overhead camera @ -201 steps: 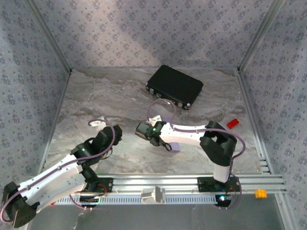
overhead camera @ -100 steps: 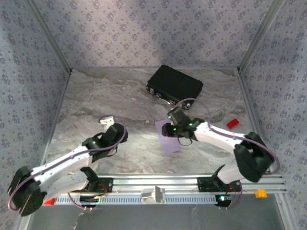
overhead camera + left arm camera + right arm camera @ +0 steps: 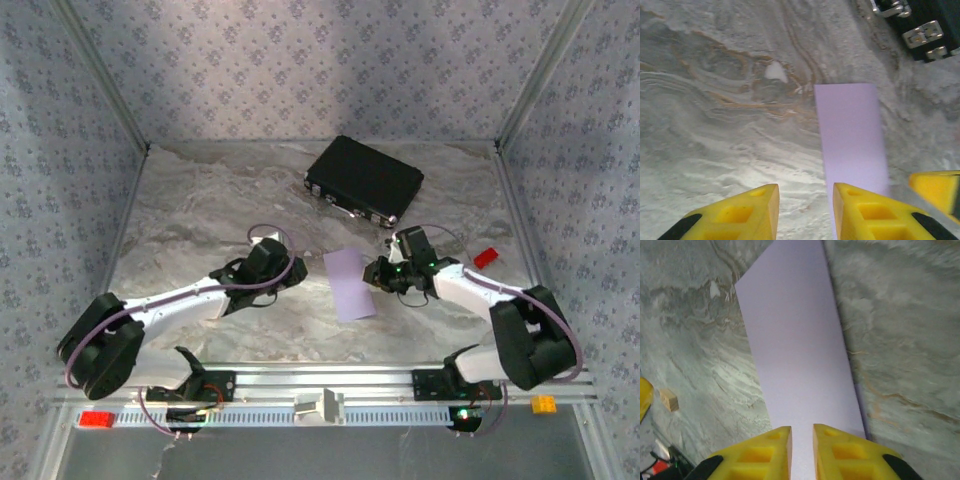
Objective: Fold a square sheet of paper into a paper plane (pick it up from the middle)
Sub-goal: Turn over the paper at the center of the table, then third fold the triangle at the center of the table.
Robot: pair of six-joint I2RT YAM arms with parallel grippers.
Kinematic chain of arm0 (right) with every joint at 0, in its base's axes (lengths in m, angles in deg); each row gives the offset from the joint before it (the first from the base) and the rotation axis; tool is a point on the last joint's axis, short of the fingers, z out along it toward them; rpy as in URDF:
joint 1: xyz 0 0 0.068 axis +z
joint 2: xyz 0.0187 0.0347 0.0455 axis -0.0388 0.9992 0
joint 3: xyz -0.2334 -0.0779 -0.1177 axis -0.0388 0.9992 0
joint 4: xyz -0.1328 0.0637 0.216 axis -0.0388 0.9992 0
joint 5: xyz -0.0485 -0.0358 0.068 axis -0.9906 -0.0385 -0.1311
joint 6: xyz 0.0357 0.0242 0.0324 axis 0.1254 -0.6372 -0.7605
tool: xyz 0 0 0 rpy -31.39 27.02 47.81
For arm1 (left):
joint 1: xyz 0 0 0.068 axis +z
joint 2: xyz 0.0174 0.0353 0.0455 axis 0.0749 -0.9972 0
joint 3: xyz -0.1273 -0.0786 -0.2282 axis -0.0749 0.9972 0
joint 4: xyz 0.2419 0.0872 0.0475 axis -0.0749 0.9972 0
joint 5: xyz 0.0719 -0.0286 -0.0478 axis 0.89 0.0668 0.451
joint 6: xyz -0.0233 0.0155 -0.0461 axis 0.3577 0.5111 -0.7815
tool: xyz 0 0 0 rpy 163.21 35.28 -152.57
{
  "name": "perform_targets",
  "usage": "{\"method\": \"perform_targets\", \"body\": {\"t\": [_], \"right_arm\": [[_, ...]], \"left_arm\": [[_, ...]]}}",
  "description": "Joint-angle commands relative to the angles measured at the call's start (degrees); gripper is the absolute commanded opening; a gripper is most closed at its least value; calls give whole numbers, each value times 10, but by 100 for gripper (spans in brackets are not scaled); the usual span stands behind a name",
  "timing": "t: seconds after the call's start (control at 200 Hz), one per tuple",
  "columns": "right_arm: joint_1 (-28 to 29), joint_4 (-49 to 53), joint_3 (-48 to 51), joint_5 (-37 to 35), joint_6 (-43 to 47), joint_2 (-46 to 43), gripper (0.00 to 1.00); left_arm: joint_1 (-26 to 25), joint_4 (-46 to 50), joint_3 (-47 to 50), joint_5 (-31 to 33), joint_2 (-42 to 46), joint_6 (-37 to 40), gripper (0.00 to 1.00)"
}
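The left hand [image 3: 806,209] hovers low at the paper's [image 3: 348,283] left edge, fingers apart. The right hand [image 3: 801,446] sits over the right edge, its fingers nearly together, with paper showing through the slim gap. The paper lies flat mid-table [image 3: 200,210], a narrow lilac rectangle. A black case [image 3: 364,180] rests beyond it.

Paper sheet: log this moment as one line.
square sheet of paper flat on table, narrow rectangle | left gripper open, beside sheet | right gripper over sheet, nearly closed, grip unclear
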Motion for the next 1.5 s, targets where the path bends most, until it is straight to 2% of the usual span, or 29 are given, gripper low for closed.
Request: {"method": "perform_targets", "body": {"t": [0.0, 0.36, 0.515, 0.804, 1.494], "right_arm": [[0, -29, 2, 45, -5, 23, 16], [-11, -51, 16, 49, -1, 95, 15], [-9, -91, 34, 64, -63, 114, 14], [39, -99, 17, 13, -147, 134, 13], [43, -81, 14, -5, -150, 140, 13]], "left_arm": [[8, -55, 1, -51, -14, -14, 34], [9, -61, -23, -84, -60, -18, 35], [8, -63, -32, -105, -81, -13, 37], [9, -63, -73, -160, -160, -11, 36], [11, -22, -119, -199, -256, 6, 32]]}}
